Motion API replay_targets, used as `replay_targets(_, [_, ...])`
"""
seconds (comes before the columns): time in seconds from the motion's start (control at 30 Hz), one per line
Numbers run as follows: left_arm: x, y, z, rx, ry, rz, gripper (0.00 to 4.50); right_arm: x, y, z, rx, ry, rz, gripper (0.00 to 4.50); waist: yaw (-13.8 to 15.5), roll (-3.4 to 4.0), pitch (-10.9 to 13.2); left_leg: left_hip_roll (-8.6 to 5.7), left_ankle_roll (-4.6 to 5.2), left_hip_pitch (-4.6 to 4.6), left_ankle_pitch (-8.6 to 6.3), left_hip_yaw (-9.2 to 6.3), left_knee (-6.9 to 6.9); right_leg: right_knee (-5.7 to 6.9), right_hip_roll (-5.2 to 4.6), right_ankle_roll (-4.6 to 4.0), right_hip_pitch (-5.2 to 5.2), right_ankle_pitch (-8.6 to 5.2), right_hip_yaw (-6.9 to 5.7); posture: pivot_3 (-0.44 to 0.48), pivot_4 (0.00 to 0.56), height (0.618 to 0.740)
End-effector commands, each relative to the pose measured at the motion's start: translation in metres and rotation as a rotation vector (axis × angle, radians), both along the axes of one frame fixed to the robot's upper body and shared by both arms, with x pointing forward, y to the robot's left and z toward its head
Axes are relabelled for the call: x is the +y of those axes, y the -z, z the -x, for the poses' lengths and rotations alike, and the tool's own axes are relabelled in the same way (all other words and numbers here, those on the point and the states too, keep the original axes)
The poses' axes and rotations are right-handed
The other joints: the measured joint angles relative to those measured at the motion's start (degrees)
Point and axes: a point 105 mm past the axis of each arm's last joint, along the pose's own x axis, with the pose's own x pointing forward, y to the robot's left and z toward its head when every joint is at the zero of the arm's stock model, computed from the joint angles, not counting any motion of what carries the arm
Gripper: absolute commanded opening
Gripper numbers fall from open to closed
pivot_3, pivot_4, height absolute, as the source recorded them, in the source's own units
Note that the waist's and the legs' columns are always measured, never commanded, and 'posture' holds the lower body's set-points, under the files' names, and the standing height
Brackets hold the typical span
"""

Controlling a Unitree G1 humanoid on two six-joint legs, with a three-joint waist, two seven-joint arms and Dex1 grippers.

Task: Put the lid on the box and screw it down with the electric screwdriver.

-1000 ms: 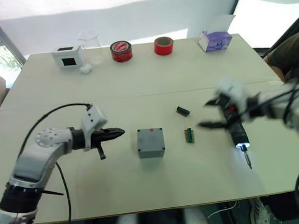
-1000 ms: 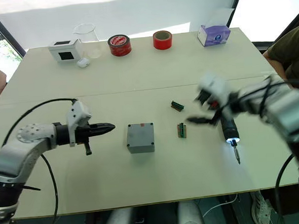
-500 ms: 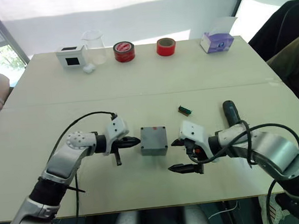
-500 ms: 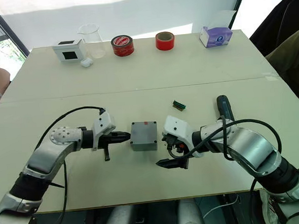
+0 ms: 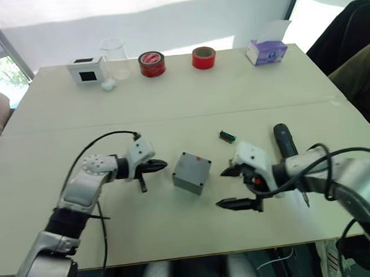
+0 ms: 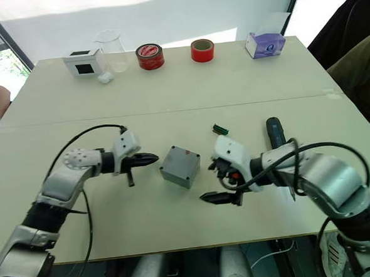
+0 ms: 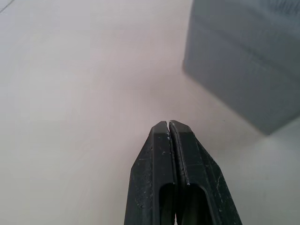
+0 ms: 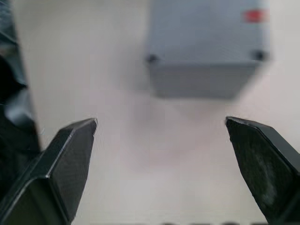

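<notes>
i count one box [image 5: 192, 172], one screwdriver [image 5: 284, 140], two tapes [image 5: 150, 63]; left gripper [image 5: 162, 166] pressed together, right gripper [image 5: 229, 188] spread.

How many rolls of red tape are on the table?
2. Both stand at the table's far edge: one red tape roll beside the glass beaker, the other red tape roll nearer the purple tissue box.

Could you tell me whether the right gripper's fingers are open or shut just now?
Open. In the right wrist view the two black fingers stand wide apart, with the grey box on the table beyond them; the right gripper holds nothing.
</notes>
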Motion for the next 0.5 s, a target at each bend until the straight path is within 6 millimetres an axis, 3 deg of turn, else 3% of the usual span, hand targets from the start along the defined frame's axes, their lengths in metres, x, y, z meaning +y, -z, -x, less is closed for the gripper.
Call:
replay_targets(0.03, [-0.01,-0.011,0.028,0.029,0.09,0.031,0.0,0.003,-0.006,-0.02,-0.123,-0.035,0.009,4.49,-0.18,-0.01,0.01,0.02,-0.01,0.0,0.01,0.0,0.0,0.01,0.02,0.0,-0.02,0.0,0.0,0.0,0.15,0.74])
replay_targets(0.23, [-0.03,-0.002,0.056,0.106,0.141,0.06,0.0,0.016,0.009,-0.032,-0.138,-0.136,0.026,4.49,0.2,-0.01,0.01,0.0,-0.01,0.0,0.01,0.03,0.03,0.02,-0.02,0.0,0.02,0.0,0.01,0.0,0.15,0.74])
replay_targets(0.37, [-0.049,-0.004,0.05,0.068,0.128,0.103,0.0,0.028,0.016,-0.027,-0.106,-0.215,0.009,4.49,0.55,-0.02,0.01,-0.03,-0.02,-0.01,0.01,0.01,0.04,0.04,-0.02,0.0,0.02,0.0,0.01,0.0,0.15,0.74])
replay_targets(0.5, [-0.052,-0.006,0.036,0.026,0.089,0.113,0.0,0.036,0.018,-0.019,-0.067,-0.251,-0.02,4.49,0.47,-0.02,0.0,-0.04,-0.03,0.0,0.02,0.0,0.05,0.05,-0.02,0.0,0.04,0.0,0.01,0.0,0.15,0.74])
